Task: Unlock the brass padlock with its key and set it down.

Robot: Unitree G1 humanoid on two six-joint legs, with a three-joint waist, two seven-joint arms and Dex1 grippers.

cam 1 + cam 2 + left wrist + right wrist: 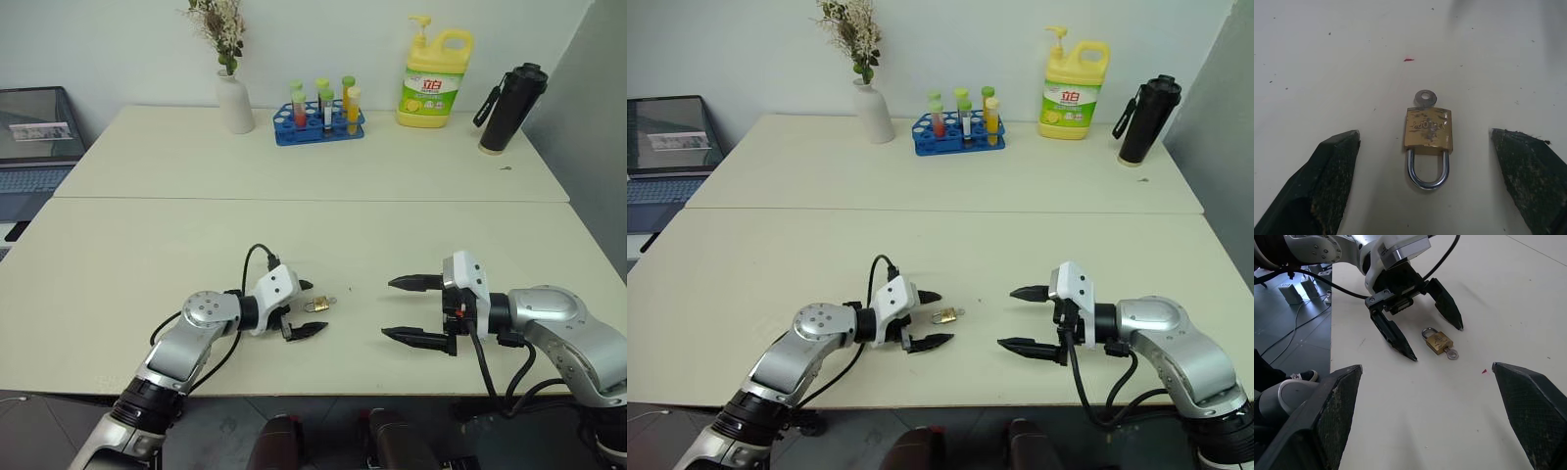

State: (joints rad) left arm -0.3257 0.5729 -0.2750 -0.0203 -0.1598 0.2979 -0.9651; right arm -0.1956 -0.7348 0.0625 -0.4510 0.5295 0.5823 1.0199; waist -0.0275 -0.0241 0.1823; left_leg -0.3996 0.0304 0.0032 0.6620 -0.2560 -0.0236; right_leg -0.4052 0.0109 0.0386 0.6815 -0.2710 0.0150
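Note:
The brass padlock (1427, 129) lies flat on the cream table (294, 235) near its front edge. Its silver shackle (1428, 171) looks closed and points toward my left wrist. The key (1425, 97) sticks out of the body's far end, with its round head showing. My left gripper (310, 307) is open, low over the table, with one black finger on either side of the padlock (315, 305) and not touching it. My right gripper (387, 308) is open and empty a short way to the right, pointing left at the padlock (1439, 341).
At the back of the table stand a white vase of dried flowers (233, 98), a blue rack of coloured tubes (318, 122), a yellow detergent bottle (434, 78) and a black flask (509, 108). A laptop (34, 147) sits off the table's left side.

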